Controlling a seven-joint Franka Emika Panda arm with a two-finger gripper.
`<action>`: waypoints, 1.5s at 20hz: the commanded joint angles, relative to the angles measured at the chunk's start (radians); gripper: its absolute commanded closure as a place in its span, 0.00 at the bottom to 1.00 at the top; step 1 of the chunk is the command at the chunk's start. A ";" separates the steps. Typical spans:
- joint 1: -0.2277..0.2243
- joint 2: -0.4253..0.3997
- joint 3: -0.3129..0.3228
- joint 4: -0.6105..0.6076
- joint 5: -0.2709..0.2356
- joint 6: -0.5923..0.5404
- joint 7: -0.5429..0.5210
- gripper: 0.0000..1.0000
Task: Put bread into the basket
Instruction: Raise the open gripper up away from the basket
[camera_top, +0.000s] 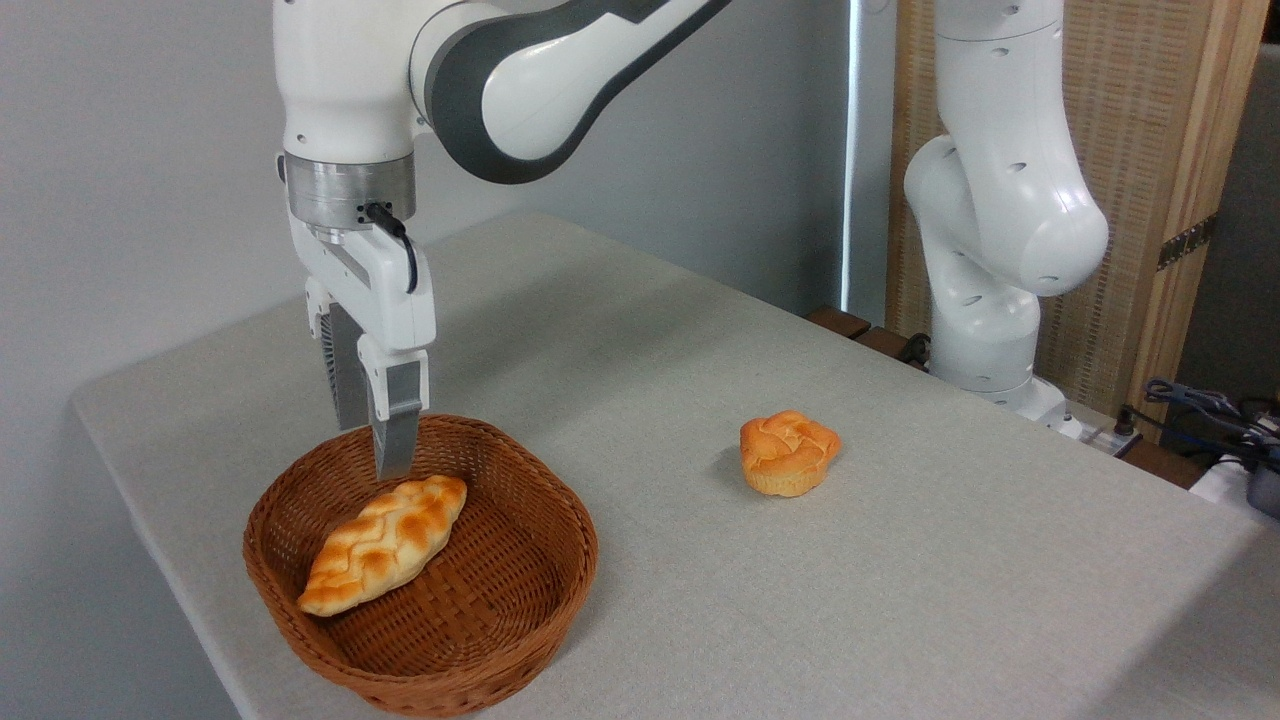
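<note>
The bread (385, 541), a braided pale golden loaf with toasted patches, lies slanted inside the brown wicker basket (520, 590) at the table's near left, its lower end resting against the left wall. My gripper (372, 450) hangs straight down over the basket's back half, just above the loaf's upper edge. Its fingers (396, 430) stand wide apart with nothing between them, so it is open. Whether the nearer fingertip touches the loaf I cannot tell.
A round orange muffin-like bun (789, 453) sits on the grey table (900, 600) to the right of the basket. The arm's white base (985, 330) stands at the far right edge. Cables (1210, 410) lie beyond it.
</note>
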 joint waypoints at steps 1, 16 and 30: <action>-0.001 -0.031 0.009 0.010 0.015 -0.029 -0.013 0.00; 0.081 -0.077 0.014 0.129 0.004 -0.388 -0.004 0.00; 0.263 -0.039 -0.147 0.270 -0.025 -0.538 -0.011 0.00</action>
